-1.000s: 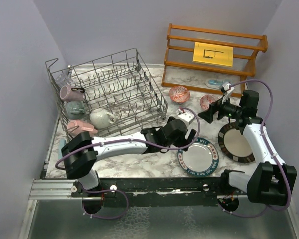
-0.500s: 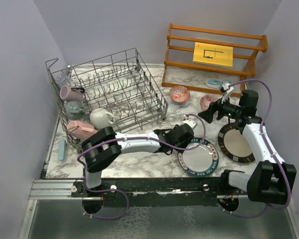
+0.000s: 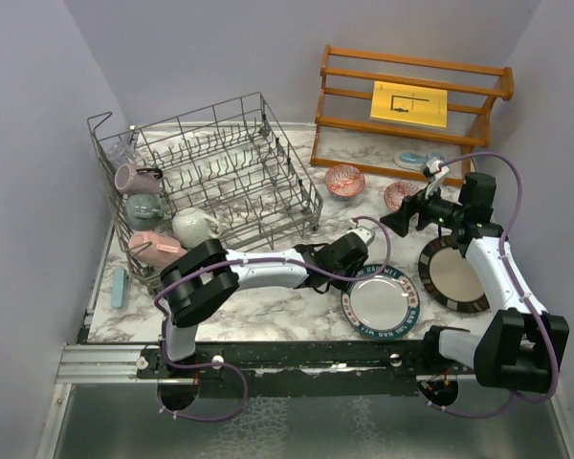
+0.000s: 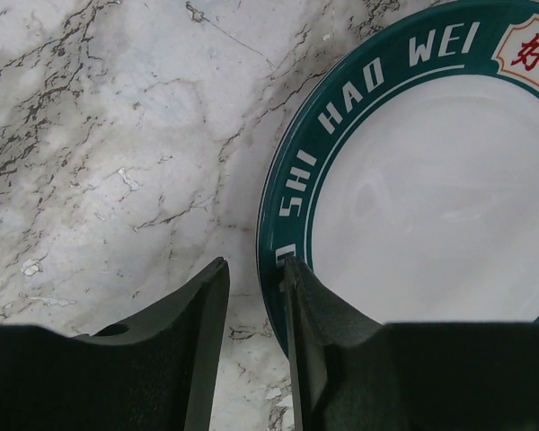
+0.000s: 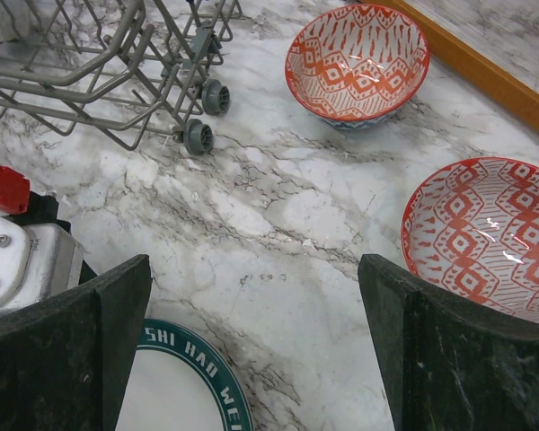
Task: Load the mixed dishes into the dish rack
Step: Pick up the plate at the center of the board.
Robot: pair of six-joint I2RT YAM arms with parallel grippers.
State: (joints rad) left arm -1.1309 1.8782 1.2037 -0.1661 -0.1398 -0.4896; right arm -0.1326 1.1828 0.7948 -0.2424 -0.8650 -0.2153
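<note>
The blue-rimmed lettered plate (image 3: 381, 304) (image 4: 413, 180) lies flat on the marble at front centre. My left gripper (image 3: 354, 273) (image 4: 254, 262) points down at its left rim with a narrow gap. One finger is over the rim and the other stands on the marble just outside it. My right gripper (image 3: 394, 222) (image 5: 254, 265) hovers wide open and holds nothing. Two red-patterned bowls (image 5: 357, 61) (image 5: 485, 238) lie ahead of it. The dark-rimmed beige plate (image 3: 454, 275) lies at right. The dish rack (image 3: 220, 172) holds mauve (image 3: 134, 178), grey (image 3: 145, 207), white (image 3: 195, 226) and pink (image 3: 155, 246) mugs.
An orange-brown wooden shelf (image 3: 411, 105) with a yellow card stands at the back right, with a light-blue-and-white item (image 3: 416, 158) under it. A pale blue strip (image 3: 121, 285) lies at the table's left edge. The rack's wheeled corner (image 5: 198, 135) is close to my right gripper.
My left arm has lowered to the lettered plate's left rim, and its jaws have narrowed a lot. The right arm has not moved.
</note>
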